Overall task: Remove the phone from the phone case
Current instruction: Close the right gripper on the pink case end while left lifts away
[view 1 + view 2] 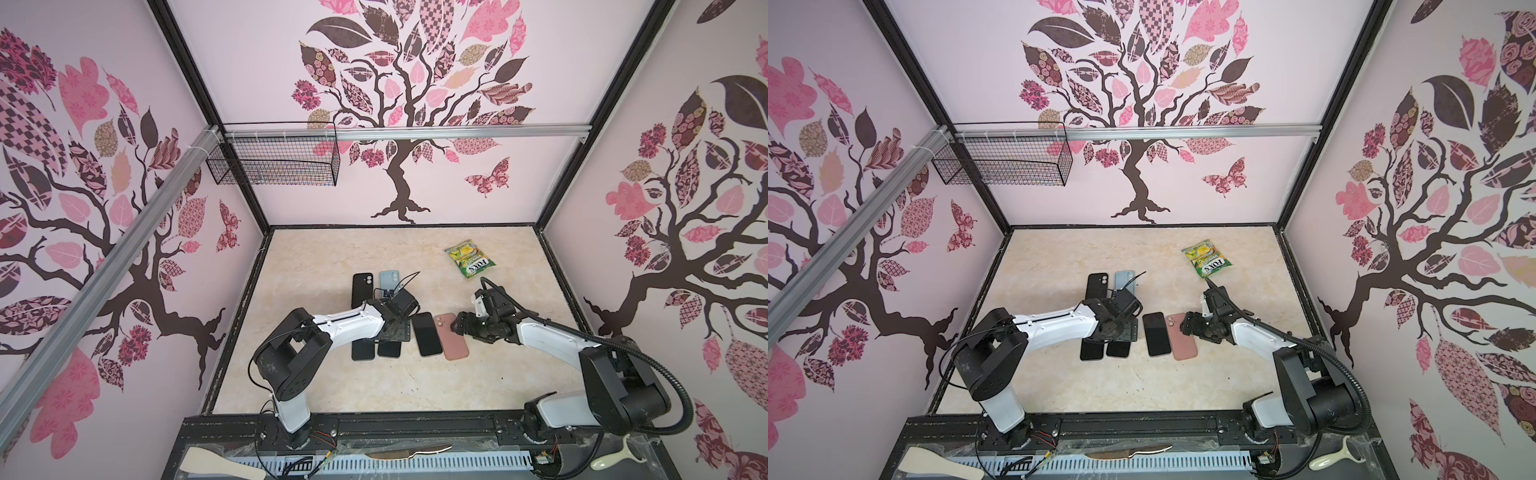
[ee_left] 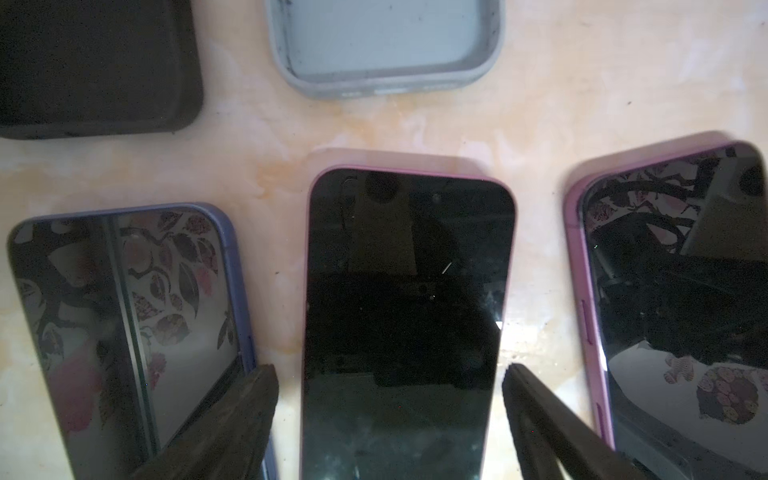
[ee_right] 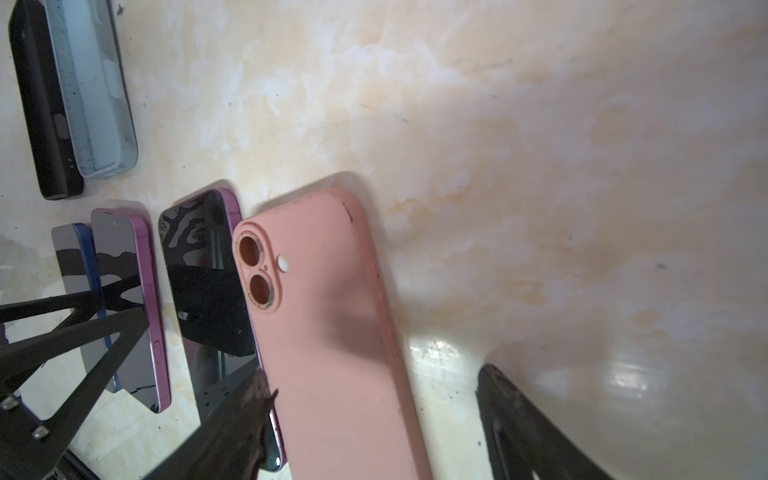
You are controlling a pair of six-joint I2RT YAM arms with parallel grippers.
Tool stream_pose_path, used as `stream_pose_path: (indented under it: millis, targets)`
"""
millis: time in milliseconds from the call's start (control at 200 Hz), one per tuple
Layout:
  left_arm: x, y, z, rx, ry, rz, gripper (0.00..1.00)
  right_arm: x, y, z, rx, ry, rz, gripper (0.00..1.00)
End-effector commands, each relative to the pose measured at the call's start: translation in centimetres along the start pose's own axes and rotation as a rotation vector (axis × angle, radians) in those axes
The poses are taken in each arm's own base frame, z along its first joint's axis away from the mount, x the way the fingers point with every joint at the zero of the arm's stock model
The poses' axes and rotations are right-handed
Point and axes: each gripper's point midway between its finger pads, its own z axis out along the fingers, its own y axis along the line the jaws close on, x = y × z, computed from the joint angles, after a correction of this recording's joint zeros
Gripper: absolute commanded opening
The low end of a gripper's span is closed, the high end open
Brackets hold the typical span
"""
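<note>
Right gripper: jaws apart, straddling pink phone case, back up, at counter centre. Left gripper: jaws apart astride purple-edged phone, screen up.

COLOUR AND PATTERN FINDINGS

Tabletop: cream, marbled with tan veining. Pink phone case: plain salmon. Black case, plain; grey-blue case, plain. Screens black on all phones: purple-rimmed phone, second purple-rimmed phone, blue-rimmed phone. Snack packet: green and yellow. Walls: pale pink, brown-and-pink tree print.
</note>
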Motion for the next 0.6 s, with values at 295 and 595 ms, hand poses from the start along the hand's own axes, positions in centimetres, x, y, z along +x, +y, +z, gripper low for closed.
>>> stream_pose_path:
  millis: [295,595]
  targets:
    - [-0.41,-1.24,0.54,-0.010,0.019,0.012,0.78,1.03,-0.98,-0.43,0.044,0.020,0.002,0.81]
    - [-0.01,-1.35,0.95,-0.046,0.042,-0.021,0.71,0.83,-1.28,-0.72,0.067,0.009,-0.005,0.82]
